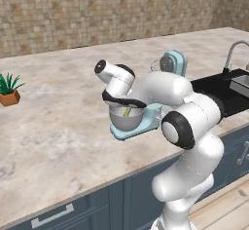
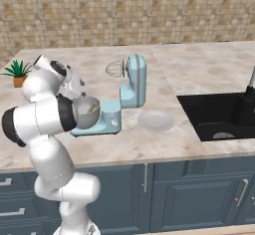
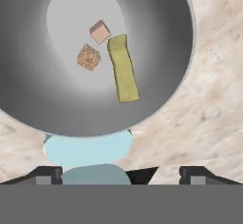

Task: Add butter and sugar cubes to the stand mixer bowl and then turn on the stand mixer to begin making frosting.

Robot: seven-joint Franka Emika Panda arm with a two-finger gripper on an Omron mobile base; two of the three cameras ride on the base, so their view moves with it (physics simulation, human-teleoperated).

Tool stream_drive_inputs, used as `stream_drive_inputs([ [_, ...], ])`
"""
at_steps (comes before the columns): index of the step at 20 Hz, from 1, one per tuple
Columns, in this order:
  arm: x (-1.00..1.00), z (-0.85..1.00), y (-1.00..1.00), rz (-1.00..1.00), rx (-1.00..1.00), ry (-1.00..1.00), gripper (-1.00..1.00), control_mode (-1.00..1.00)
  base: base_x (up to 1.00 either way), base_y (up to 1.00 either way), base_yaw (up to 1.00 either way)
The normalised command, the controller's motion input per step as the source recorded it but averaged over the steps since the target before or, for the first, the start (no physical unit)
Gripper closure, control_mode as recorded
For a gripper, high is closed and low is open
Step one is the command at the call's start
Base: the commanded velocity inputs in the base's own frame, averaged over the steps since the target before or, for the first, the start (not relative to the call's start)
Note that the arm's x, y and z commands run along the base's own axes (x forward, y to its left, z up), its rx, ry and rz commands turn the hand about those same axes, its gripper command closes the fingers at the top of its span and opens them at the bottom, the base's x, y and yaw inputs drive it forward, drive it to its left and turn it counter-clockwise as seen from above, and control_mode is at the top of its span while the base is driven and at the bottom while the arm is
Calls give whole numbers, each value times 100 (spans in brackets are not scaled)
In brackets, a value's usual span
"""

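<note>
My claw (image 3: 121, 173) hangs right above the stand mixer bowl (image 3: 42, 109), its two tips spread wide at the lower corners of the hand view with nothing between them. Looking down into the bowl I count one stick of butter (image 3: 123, 68) lying on the sloping wall, and two sugar cubes beside it: a pale pinkish one (image 3: 99, 32) just touching the butter's top end, and a speckled brown one (image 3: 88, 57) a little apart from both. So, as I judge it, the adding is done and what remains is switching on the stand mixer (image 2: 130, 87).

From the right base view the single pale blue mixer stands on the tabletop (image 2: 199, 74) with its head tilted back and the wire whisk (image 2: 114, 69) up in the air, well clear of the bowl. The bowl sits on the mixer's flat base, on the left side of the column. One white plate (image 2: 156, 120) lies just right of the base, one potted plant (image 1: 8, 90) sits far off to the left, and the black sink (image 2: 224, 114) is well to the right.

To do the next step well I should lift straight up first, so my tips don't clip the bowl's rim, then swing round toward the mixer's column. I cannot make out the switch itself from here, so I would go slowly until it comes into sight, and press with a tip rather than shove the whole machine.
</note>
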Motion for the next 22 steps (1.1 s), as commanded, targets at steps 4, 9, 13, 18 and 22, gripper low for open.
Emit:
stream_drive_inputs([
  [4,-55,83,-26,0,12,-2,-100,-100,0,0,0],
  [9,-80,56,-29,0,17,0,-100,-100,0,0,0],
  [13,-84,31,-33,0,19,0,-100,-100,0,0,0],
  [18,-62,8,-46,0,24,-5,-100,-100,0,0,0],
  [22,-30,4,-60,0,24,-12,-100,-100,0,0,0],
])
